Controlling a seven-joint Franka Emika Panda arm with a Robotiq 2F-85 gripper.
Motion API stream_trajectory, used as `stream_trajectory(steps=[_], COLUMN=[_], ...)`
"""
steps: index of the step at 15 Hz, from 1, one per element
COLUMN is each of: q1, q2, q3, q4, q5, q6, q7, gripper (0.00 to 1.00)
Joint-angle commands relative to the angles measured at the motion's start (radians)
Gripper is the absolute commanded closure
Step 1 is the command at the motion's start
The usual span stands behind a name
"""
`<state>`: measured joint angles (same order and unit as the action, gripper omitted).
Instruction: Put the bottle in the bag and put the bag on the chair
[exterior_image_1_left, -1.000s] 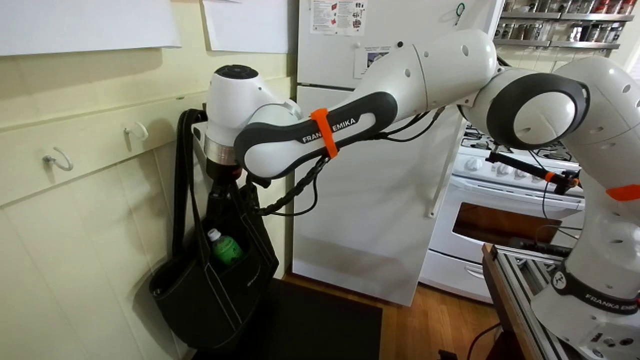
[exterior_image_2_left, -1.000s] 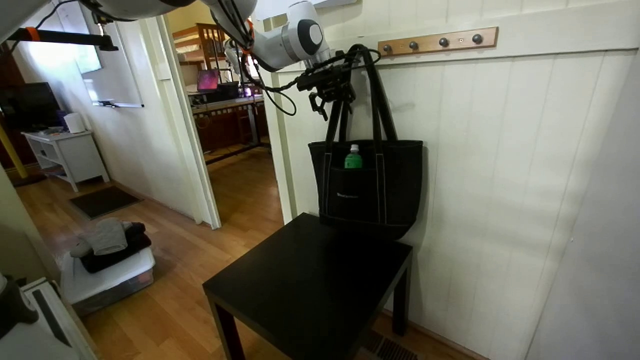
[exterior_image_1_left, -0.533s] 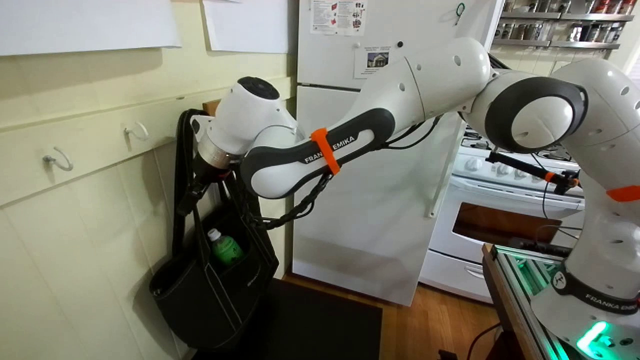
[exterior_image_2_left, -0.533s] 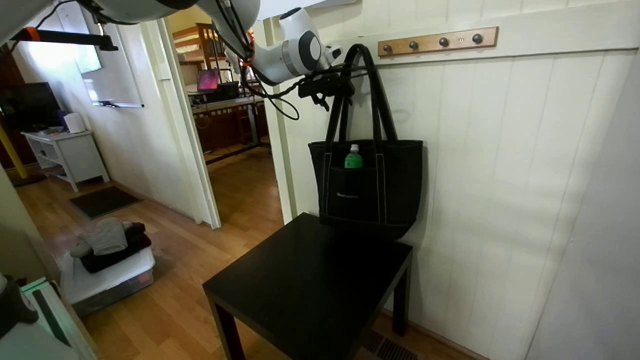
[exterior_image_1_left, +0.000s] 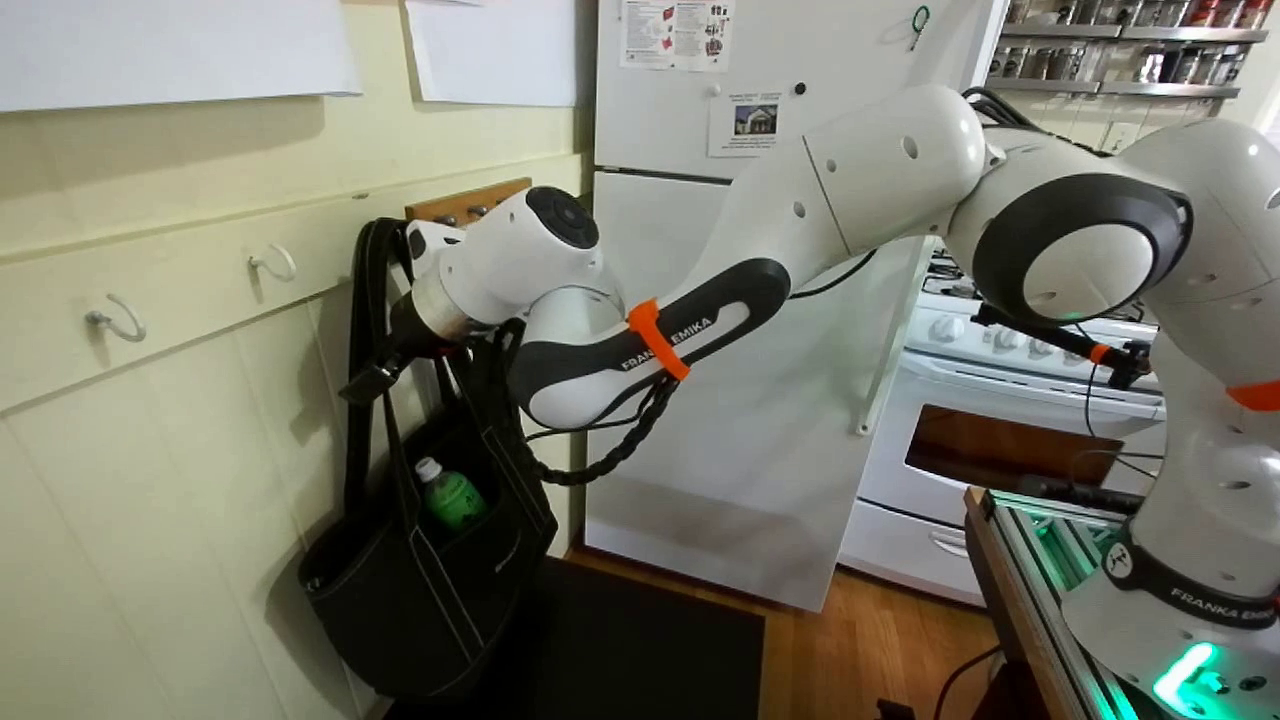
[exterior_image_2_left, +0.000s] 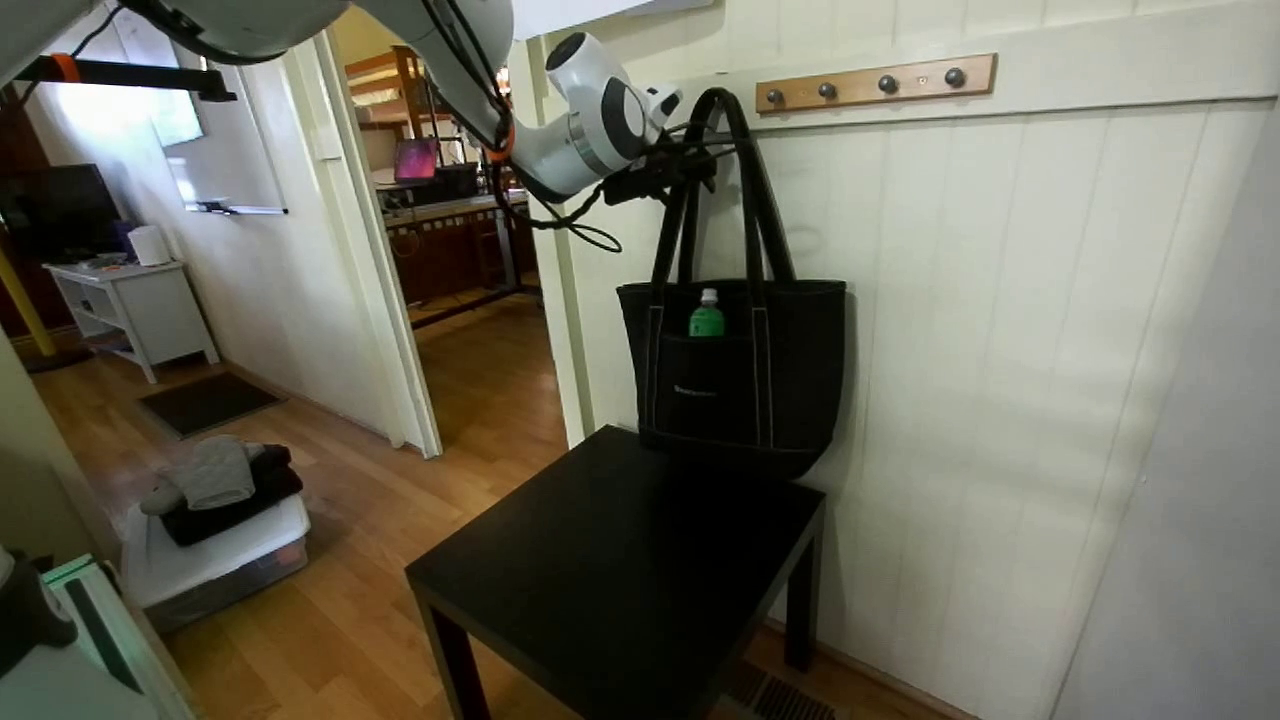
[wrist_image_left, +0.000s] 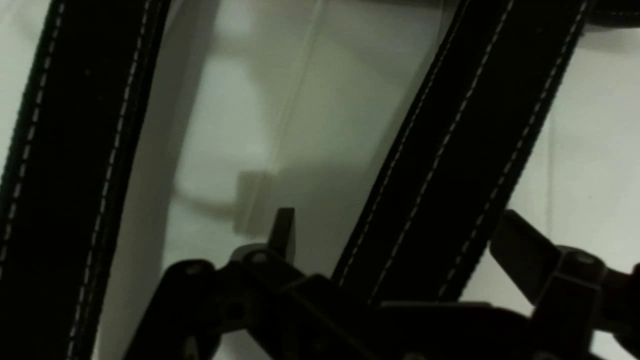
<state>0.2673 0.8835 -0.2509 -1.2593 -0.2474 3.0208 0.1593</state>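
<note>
Bottle (exterior_image_2_left: 707, 320) in the front pocket (exterior_image_2_left: 705, 415) of the bag (exterior_image_2_left: 735, 380), top showing; that half looks done. Bag hangs on the wall (exterior_image_2_left: 1000, 300) by its handles (wrist_image_left: 465, 145), base at the wall-side edge of the surface (exterior_image_2_left: 600, 580) (the task's chair, backless); resting on it or clear, can't tell; what the handles hang from is hidden. Tool (wrist_image_left: 395, 217): fingers (wrist_image_left: 286, 227) apart, a handle showing between, depth unclear, no grip. Step in hand, I judge: take the handles. Center them, reach deep enough for both, close, raise before pulling away so they come free; mind the cable (exterior_image_1_left: 572, 477). Land the base flat, well in from that edge, bottle upright. Around: knob rail (exterior_image_2_left: 875, 82) just beside the handle tops, fridge (exterior_image_1_left: 720, 420) and stove (exterior_image_1_left: 1000, 440) in an exterior view, box (exterior_image_2_left: 220, 562) with clothes (exterior_image_2_left: 230, 485) on the floor (exterior_image_2_left: 340, 600) off the surface's near-left corner in an exterior view.
</note>
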Motion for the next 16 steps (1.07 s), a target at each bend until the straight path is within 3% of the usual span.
stream_trajectory(steps=[1, 3, 4, 6, 14, 16], q1=[0.071, 0.099, 0.113, 0.138, 0.238, 0.262], q2=[-0.003, 0.002, 0.006, 0.011, 0.018, 0.012], q3=[-0.105, -0.149, -0.173, -0.214, -0.374, -0.403], q4=[-0.058, -0.072, -0.076, -0.088, -0.142, -0.165], q5=[-0.005, 0.003, 0.007, 0.012, 0.023, 0.025], q6=[0.102, 0.140, 0.157, 0.183, 0.244, 0.257], q7=[0.088, 0.116, 0.130, 0.152, 0.228, 0.241], gripper=[0.00, 0.00, 0.25, 0.32, 0.96, 1.00])
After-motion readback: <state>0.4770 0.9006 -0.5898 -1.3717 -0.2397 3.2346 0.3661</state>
